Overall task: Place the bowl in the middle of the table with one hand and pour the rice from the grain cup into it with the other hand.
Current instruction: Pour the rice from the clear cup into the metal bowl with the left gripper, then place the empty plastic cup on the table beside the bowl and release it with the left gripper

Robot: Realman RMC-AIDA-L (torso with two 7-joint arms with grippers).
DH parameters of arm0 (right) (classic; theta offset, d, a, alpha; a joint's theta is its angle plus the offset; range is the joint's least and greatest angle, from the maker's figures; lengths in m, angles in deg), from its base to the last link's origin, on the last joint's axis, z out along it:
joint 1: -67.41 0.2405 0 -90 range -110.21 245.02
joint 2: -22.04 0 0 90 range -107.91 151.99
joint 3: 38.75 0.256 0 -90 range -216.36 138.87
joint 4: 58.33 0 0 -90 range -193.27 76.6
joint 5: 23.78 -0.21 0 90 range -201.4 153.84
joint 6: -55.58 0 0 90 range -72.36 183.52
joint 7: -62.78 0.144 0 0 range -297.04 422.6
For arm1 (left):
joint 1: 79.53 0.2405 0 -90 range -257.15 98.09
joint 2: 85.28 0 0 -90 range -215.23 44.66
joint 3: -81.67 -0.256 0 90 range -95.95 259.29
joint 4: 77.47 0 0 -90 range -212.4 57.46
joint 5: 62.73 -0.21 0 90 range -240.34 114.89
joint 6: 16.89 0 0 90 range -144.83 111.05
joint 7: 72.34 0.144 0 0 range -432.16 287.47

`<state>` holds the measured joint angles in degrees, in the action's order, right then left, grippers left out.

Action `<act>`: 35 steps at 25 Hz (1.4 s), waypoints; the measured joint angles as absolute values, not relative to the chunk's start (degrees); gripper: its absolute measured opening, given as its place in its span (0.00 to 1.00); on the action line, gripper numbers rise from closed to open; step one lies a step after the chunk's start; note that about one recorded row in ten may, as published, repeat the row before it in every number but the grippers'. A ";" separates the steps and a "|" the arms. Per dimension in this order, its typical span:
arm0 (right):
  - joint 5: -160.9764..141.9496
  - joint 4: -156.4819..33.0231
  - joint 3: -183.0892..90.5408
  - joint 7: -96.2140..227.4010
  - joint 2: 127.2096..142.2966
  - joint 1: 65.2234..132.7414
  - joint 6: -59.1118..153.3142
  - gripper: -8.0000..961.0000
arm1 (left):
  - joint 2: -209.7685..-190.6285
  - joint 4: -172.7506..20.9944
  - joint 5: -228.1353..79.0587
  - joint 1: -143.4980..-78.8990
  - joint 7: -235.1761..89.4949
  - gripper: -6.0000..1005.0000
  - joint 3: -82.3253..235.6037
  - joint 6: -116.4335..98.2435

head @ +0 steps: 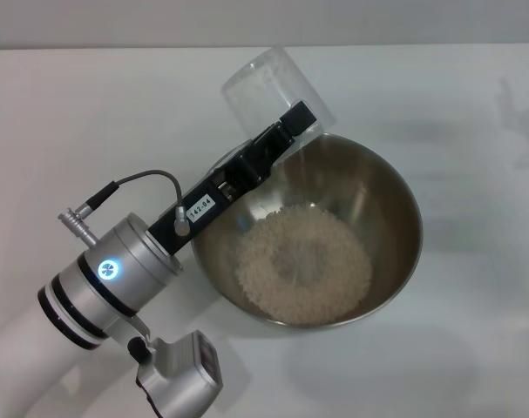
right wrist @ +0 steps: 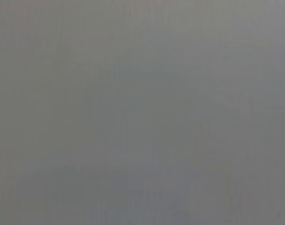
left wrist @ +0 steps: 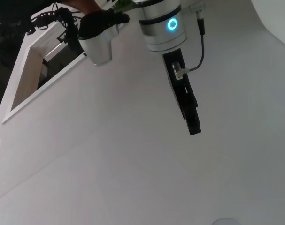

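I see the left gripper clamped on the tipped cup at upper centre; rice sits in the bowl, and straggler grains could miss its rim.

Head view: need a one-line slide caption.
Left gripper holds the upturned grain cup over the bowl's far rim; rice heaped inside, on the white table.

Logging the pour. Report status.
Left gripper shut on grain cup, tipped over bowl. Rice heaped in bowl. Right gripper unseen in head view. No obstruction.
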<state>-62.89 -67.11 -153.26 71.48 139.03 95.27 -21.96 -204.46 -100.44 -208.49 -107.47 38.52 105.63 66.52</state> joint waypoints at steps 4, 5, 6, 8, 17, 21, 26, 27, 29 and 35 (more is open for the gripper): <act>-62.97 -67.11 -153.26 71.48 139.02 95.36 -21.93 0.58 | -204.46 -100.39 -208.55 -107.35 38.93 0.03 105.50 66.69; -62.98 -67.11 -153.26 71.48 139.02 95.36 -21.93 0.58 | -204.45 -100.39 -208.57 -107.31 38.96 0.03 105.47 66.76; -62.99 -67.11 -153.26 71.48 139.02 95.36 -21.93 0.58 | -204.44 -100.39 -208.59 -107.27 39.03 0.04 105.44 66.79; -63.00 -67.12 -153.26 71.48 139.02 95.36 -21.93 0.58 | -204.42 -100.35 -208.62 -107.23 39.32 0.04 105.37 66.83; -62.87 -67.12 -153.26 71.48 139.02 95.35 -21.95 0.58 | -204.37 -100.31 -208.63 -107.13 39.66 0.04 105.24 66.87; -62.83 -67.12 -153.26 71.48 139.02 95.35 -21.95 0.58 | -204.37 -100.32 -208.63 -107.03 39.67 0.04 105.22 66.87; -62.70 -67.12 -153.26 71.46 139.02 95.35 -21.93 0.58 | -204.37 -100.55 -208.42 -106.87 37.95 0.04 105.56 66.87; -62.68 -67.12 -153.26 71.45 139.02 95.35 -21.93 0.58 | -204.37 -100.69 -208.29 -106.76 36.70 0.04 105.65 66.88; -62.66 -67.12 -153.26 71.44 139.02 95.35 -21.93 0.58 | -204.37 -100.98 -208.12 -106.35 32.37 0.04 106.18 67.21; -62.62 -67.12 -153.26 71.41 139.02 95.35 -21.93 0.58 | -204.43 -103.06 -208.02 -103.53 3.65 0.04 112.54 67.93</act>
